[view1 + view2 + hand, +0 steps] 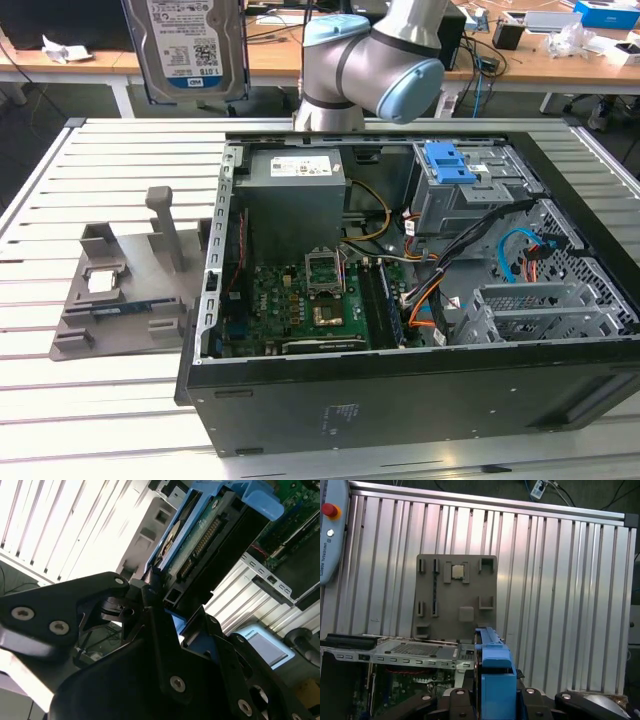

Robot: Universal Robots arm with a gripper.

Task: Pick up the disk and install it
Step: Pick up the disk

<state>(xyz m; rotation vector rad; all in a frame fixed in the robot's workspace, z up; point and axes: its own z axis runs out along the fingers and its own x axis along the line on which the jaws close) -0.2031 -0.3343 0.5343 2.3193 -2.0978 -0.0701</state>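
The jaws are closed on the disk (190,45), clamping the bright blue carrier that frames it. In the first wrist view the carrier (495,677) stands edge-on between the black jaws. In the second wrist view the disk (197,535) shows its circuit-board face and connector row, with the blue frame along its long edges.

The open computer case (400,400) lies on a slatted metal tabletop (100,410). In the exterior view the disk hangs high above the case's far corner on the exterior view's left, with its label facing the camera. It touches nothing but the jaws, and the robot arm (370,60) rises just behind the case's far wall. In the first wrist view the carrier sits over the case's side rim (395,652), on the side where a grey holder plate (455,595) lies just beside the case. A small square CPU chip (458,571) rests in one of the plate's pockets. Bare slats surround the plate out to the tabletop's edge rail (485,502).

Inside the case, the blue-topped drive cage (455,200) stands against the far wall toward the exterior view's right, beside the power supply (295,200). A black cable bundle (470,240) runs across the gap between the cage and the motherboard (290,300). A perforated metal bay (540,305) fills the near corner on that side.
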